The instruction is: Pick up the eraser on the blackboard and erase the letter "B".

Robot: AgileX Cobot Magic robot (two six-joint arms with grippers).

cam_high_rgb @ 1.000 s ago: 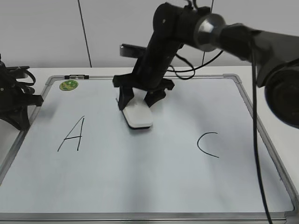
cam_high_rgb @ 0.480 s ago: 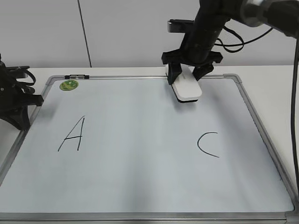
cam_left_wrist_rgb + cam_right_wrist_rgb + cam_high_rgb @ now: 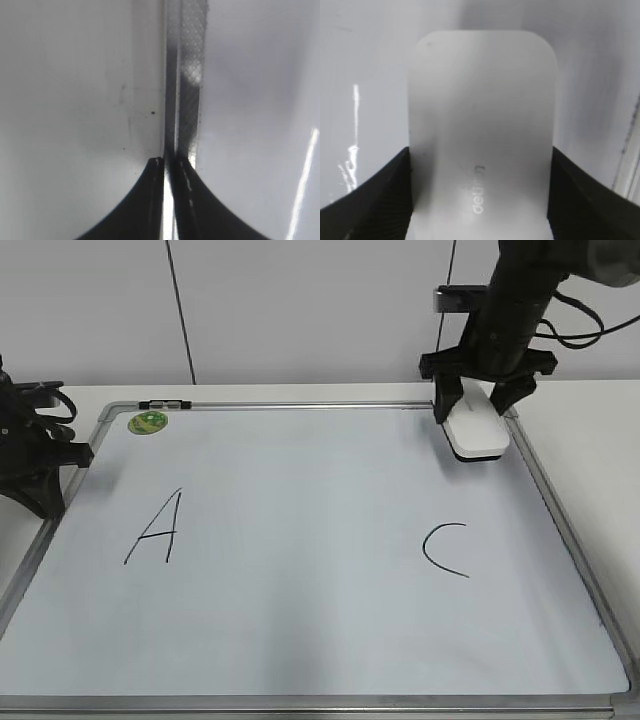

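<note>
At the blackboard's [image 3: 300, 640] far right corner, the right gripper [image 3: 478, 405] clamps the eraser [image 3: 476, 432] – carried there from mid-board, "B" already wiped away – left gripper [image 3: 169, 165] pinched closed.

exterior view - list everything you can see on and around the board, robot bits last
blackboard: 1, white surface with silver frame, flat on the white table
letter A: 1, black, left part of the board
letter C: 1, black, right part of the board
letter "B": none visible, the middle of the board is blank
magnet: 1, green, round, far left corner of the board
eraser: 1, white, far right corner of the board, between the jaws
right gripper: 1, black, shut on the eraser
left gripper: 1, black, shut, beside the board's left edge
</note>
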